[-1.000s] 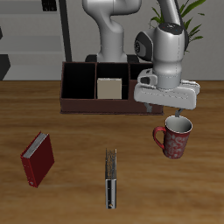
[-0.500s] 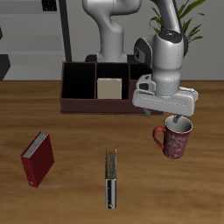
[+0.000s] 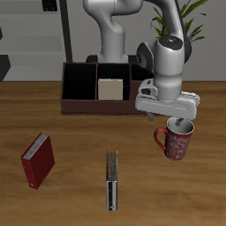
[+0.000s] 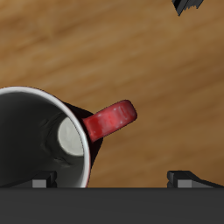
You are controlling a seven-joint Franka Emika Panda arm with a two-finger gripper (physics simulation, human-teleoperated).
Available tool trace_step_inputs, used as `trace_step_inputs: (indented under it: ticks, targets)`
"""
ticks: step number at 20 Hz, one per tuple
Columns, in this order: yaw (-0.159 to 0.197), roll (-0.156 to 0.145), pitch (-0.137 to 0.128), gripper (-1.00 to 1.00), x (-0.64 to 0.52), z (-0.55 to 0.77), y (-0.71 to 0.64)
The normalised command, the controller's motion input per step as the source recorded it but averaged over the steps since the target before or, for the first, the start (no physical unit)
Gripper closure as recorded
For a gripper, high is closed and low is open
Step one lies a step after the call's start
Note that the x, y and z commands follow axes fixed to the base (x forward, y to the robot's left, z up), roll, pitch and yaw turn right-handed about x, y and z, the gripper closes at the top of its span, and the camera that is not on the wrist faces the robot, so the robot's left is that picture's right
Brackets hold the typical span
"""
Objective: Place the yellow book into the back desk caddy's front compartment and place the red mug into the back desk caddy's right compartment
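Observation:
The red mug [image 3: 177,142] stands upright on the table, its handle [image 4: 112,119] pointing sideways. My gripper [image 3: 177,121] hangs open just above its rim. In the wrist view the gripper [image 4: 114,179] has one fingertip [image 4: 39,180] over the mug's inside and the other beyond the handle. The yellow book [image 3: 109,89] stands in the front compartment of the back desk caddy [image 3: 79,106], the nearer small middle section. My arm hides the caddy's end nearest the mug, and I cannot tell which section is the right compartment.
A red book [image 3: 38,161] stands upright at the left side of the table, far from the mug. A dark book [image 3: 112,179] with a pale spine stands on edge between them. A plant and shelving stand behind the table.
The gripper has come down a little towards the mug's rim, still open. The mug, books and caddy have not moved.

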Motion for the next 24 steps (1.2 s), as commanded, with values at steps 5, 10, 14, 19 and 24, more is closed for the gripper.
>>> trace_step_inputs:
  ticks: [5, 10, 14, 19, 24]
  targets:
    - [0.027, 0.024, 0.020, -1.00, -0.02, -0.12, 0.12]
    - [0.041, 0.037, 0.027, 1.00, -0.02, -0.14, 0.15]
    - [0.000, 0.022, 0.000, 1.00, 0.00, -0.06, 0.03]
    - [0.000, 0.008, -0.007, 1.00, 0.02, 0.00, -0.04]
    - [0.005, 0.011, -0.007, 1.00, -0.01, 0.08, -0.02]
